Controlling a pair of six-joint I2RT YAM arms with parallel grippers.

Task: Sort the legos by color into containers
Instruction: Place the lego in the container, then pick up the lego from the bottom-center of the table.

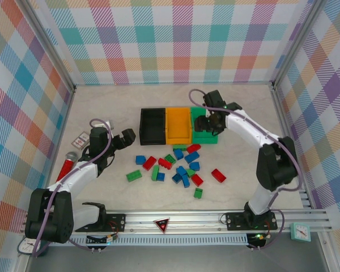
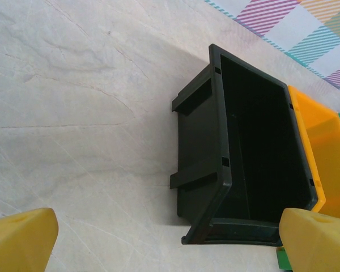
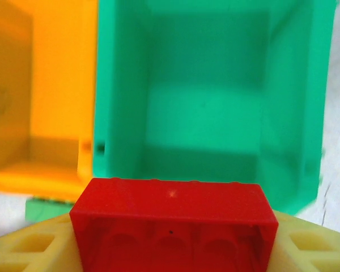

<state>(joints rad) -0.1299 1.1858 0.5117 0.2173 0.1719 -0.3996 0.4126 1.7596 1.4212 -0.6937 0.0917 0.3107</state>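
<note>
Left gripper (image 1: 126,136) jaws wide apart, empty, near black bin (image 1: 152,126). Orange bin (image 1: 178,126) touches it. Loose legos (image 1: 175,167) on table (image 1: 102,102) before the 3 bins. Right gripper (image 1: 208,120) clamps 1 red lego (image 3: 173,226) above green bin (image 3: 204,113).

Your arms (image 1: 79,177) show white links, black joints and looping grey-purple cables (image 1: 297,164); the fingers (image 2: 22,241) are yellow.

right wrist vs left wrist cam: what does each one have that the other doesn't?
Right wrist: a red lego gripped in the right gripper. Left wrist: the black bin, no legos visible inside, and the left gripper open over bare table. Both: the orange bin and the green bin, a sliver at the left wrist view's right edge, seen straight into from the right wrist, floor bare.
</note>
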